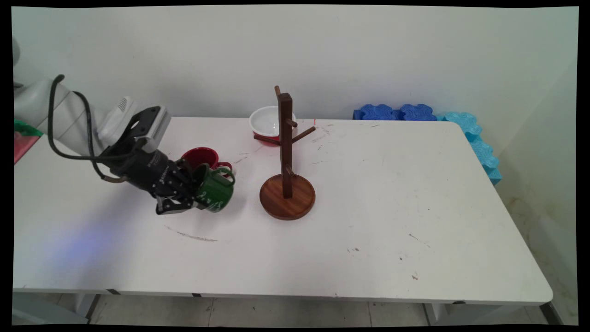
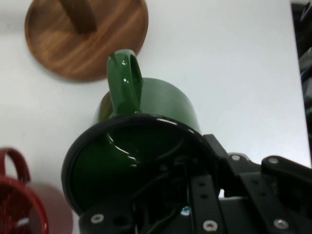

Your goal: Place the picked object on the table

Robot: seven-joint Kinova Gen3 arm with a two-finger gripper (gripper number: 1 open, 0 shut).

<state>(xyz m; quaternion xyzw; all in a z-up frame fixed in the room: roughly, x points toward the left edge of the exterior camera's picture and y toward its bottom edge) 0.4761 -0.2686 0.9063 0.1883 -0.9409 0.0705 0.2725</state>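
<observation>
While gripper (image 1: 184,197) clamps green mug (image 1: 215,190) — fingertips hidden.

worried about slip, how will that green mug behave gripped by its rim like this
The green mug looks rigid and glossy, so probably slippery. Held tilted by the gripper, one finger inside the rim, it may pivot. Likely light.

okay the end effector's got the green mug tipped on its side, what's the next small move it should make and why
Probably a short move left and down, to set the mug on the table. The end effector grips the green mug by its rim, one finger inside, with the mug tilted well above the table. The red mug sits close behind it and the wooden mug tree stands to its right, so moving left should keep it clear of the tree.
</observation>
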